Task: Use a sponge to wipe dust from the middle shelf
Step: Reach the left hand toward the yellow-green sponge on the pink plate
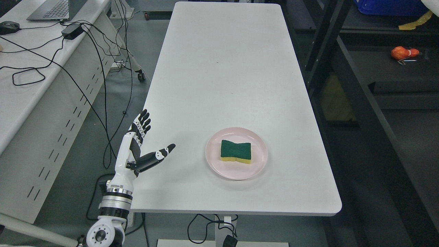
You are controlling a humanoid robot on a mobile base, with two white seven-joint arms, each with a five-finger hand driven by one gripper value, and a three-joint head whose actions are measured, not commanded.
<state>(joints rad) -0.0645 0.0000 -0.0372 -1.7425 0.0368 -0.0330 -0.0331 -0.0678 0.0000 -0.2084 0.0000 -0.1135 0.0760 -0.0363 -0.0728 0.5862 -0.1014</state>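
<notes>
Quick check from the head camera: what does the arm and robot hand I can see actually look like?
Only the left arm shows. Its robot hand has a white shell with black jointed fingers banded white at the knuckles, above a ribbed silver-and-black wrist collar and a white forearm. A black cable runs along it.

The white table point(223, 68) is bare all around the pink plate point(236, 153), so a hand can pass on every side of the plate. To the right of the plate, past the table edge, the dark shelf frame point(360, 113) blocks passage.
</notes>
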